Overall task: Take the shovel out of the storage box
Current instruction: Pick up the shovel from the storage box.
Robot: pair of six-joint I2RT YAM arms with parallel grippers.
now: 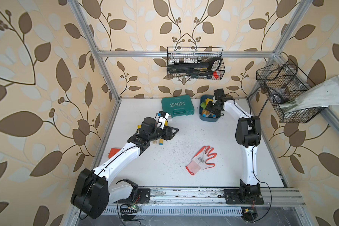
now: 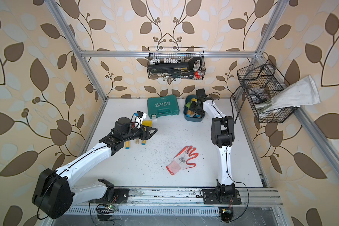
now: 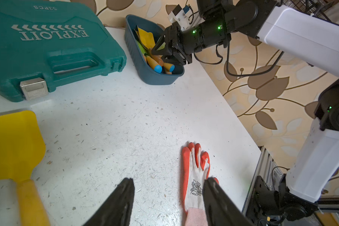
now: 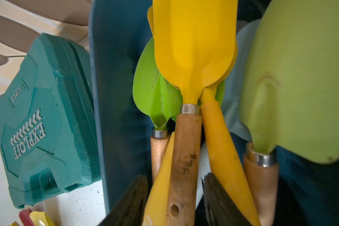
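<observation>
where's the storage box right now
In both top views the storage box sits at the table's far edge, just right of the teal EXPLOIT case, with the right gripper reaching into it.

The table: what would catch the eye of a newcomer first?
The right pincer reaches into the dark blue storage box at the back of the table, jaws either side of the wooden handle of a yellow shovel. An orange-and-white glove lies flat nearer the front.

Handle end of yellow shovel (image 4: 192, 49) out of frame; right gripper (image 4: 174, 177) blurred
</observation>
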